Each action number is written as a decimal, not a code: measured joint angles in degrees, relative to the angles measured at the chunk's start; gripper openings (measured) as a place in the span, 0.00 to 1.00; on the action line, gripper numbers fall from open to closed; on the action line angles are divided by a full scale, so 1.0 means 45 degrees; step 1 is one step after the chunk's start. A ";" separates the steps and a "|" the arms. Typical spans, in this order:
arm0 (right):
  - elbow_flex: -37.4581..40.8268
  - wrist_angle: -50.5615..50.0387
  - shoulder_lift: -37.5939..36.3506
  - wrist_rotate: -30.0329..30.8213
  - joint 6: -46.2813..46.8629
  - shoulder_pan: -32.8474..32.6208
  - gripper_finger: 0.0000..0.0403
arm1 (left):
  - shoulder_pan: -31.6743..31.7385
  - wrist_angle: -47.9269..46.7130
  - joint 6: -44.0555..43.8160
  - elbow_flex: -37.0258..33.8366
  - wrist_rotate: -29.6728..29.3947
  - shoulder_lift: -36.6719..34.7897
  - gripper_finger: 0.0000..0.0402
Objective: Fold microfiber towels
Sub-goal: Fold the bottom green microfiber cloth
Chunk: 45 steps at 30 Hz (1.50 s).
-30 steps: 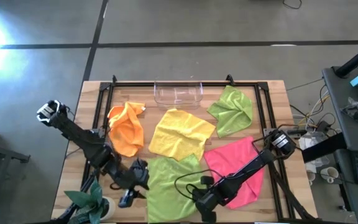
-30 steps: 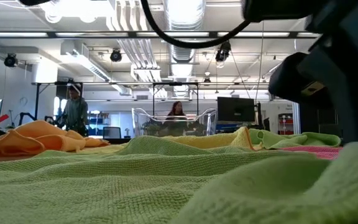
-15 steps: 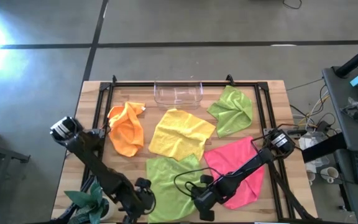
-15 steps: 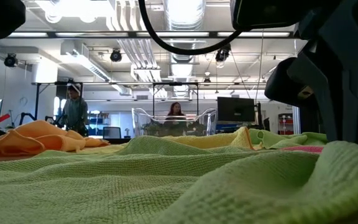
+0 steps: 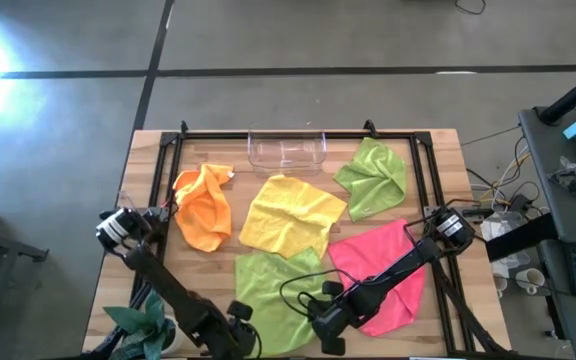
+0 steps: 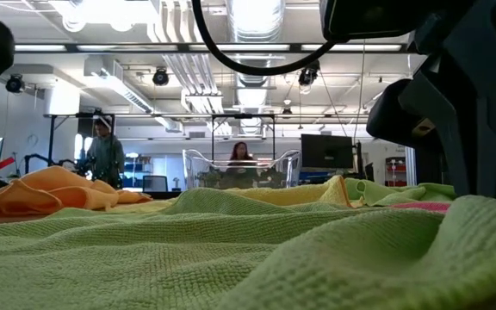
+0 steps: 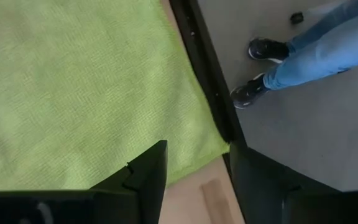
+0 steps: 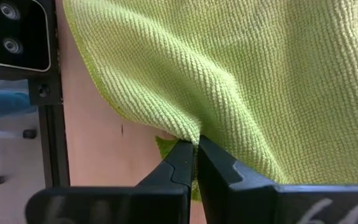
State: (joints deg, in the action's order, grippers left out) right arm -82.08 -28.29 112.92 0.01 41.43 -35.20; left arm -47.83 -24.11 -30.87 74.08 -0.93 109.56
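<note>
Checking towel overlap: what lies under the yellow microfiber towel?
The yellow microfiber towel overlaps the near lime green towel's far edge; elsewhere whatever lies beneath it is covered.

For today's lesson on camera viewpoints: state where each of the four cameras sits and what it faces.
High: overhead, looking down on table and both arms.
Low: table height, across near lime towel toward room; right arm overhead.
Left wrist: over towel's corner and floor; left tool open.
Right wrist: right tool shut on that towel.
Shared: all four show this towel.

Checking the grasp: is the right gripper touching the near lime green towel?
Touching. Right wrist view shows the right gripper shut, pinching the lime green towel's edge.
</note>
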 joint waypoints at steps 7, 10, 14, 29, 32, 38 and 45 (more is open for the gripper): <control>0.0000 -0.0027 0.0000 0.0000 0.0034 0.0000 0.02 | -0.0088 0.0018 0.0011 -0.0028 -0.0639 0.0582 0.40; 0.0000 -0.0016 0.0000 0.0000 0.0039 0.0000 0.02 | -0.0088 0.0038 0.0034 -0.0028 -0.0950 0.0754 0.40; 0.0000 0.0021 0.0000 0.0002 0.0121 0.0000 0.02 | -0.0120 0.0094 0.0010 -0.0050 -0.1104 0.0978 0.40; -0.0185 0.0059 0.0000 -0.0007 0.1115 -0.0005 0.02 | -0.0124 0.0014 -0.0389 -0.0124 -0.2330 0.1656 0.12; -0.0272 0.0062 0.0000 -0.0024 0.1296 -0.0005 0.02 | -0.0116 0.0117 -0.0398 -0.0135 -0.2359 0.1659 0.02; -0.0503 0.0029 0.0000 -0.0112 0.1548 -0.0005 0.02 | -0.0113 0.0230 -0.0408 -0.0032 -0.2301 0.1373 0.01; -0.1195 -0.0159 0.0000 -0.0126 0.1671 -0.0130 0.02 | -0.0141 -0.0187 -0.0412 -0.0078 -0.1747 0.0041 0.00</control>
State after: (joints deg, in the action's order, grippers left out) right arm -87.46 -29.01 112.92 -0.56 48.95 -35.78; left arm -48.47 -24.96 -32.73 73.73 -8.79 109.74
